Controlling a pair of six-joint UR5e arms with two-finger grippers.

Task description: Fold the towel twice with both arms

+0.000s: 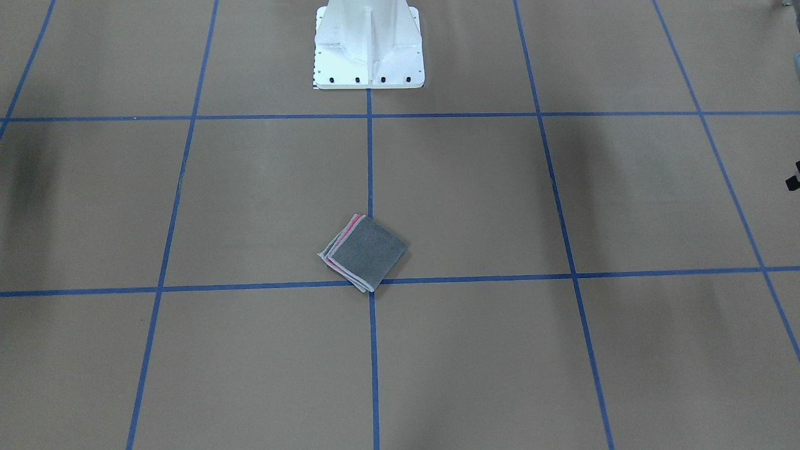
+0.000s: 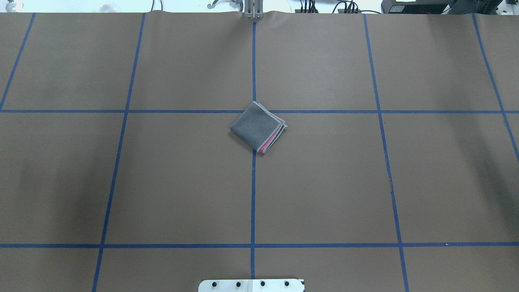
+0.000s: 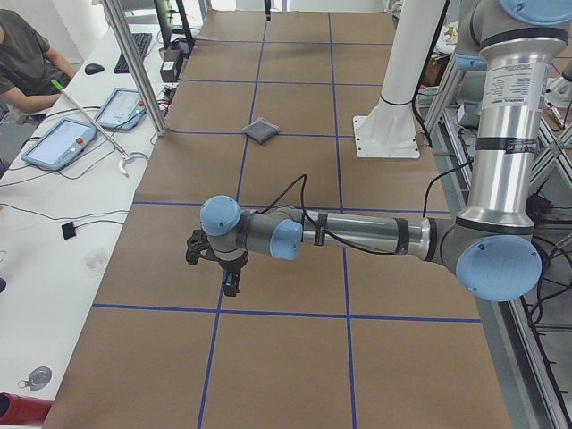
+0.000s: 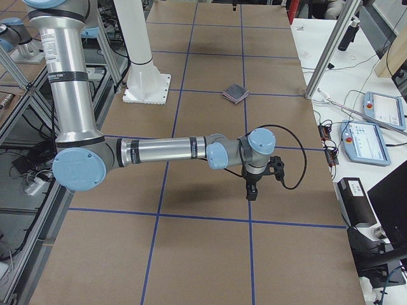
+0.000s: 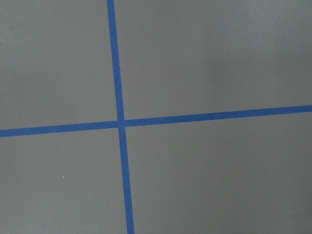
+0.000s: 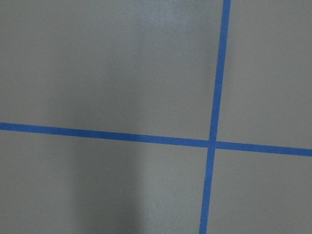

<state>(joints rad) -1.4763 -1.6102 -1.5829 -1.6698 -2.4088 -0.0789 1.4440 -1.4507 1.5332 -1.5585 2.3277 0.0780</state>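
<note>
The towel [image 1: 364, 253] lies folded into a small square near the table's middle, dark grey face up, with pink showing between its stacked edges. It also shows in the overhead view [image 2: 257, 127] and, small, in both side views [image 3: 261, 130] [image 4: 234, 93]. No gripper touches it. My left arm [image 3: 357, 234] stretches low over the table's left end, its gripper [image 3: 231, 284] pointing down, far from the towel. My right arm [image 4: 165, 151] does the same at the right end, with its gripper [image 4: 252, 192]. Both grippers are open. Both wrist views show only brown table and blue tape.
The white pedestal base [image 1: 369, 47] stands at the robot's edge of the table. Blue tape lines [image 2: 253, 182] divide the brown table top. A white bench with tablets [image 3: 63, 143] and cables runs along the far side, with a seated person [image 3: 22, 54] there.
</note>
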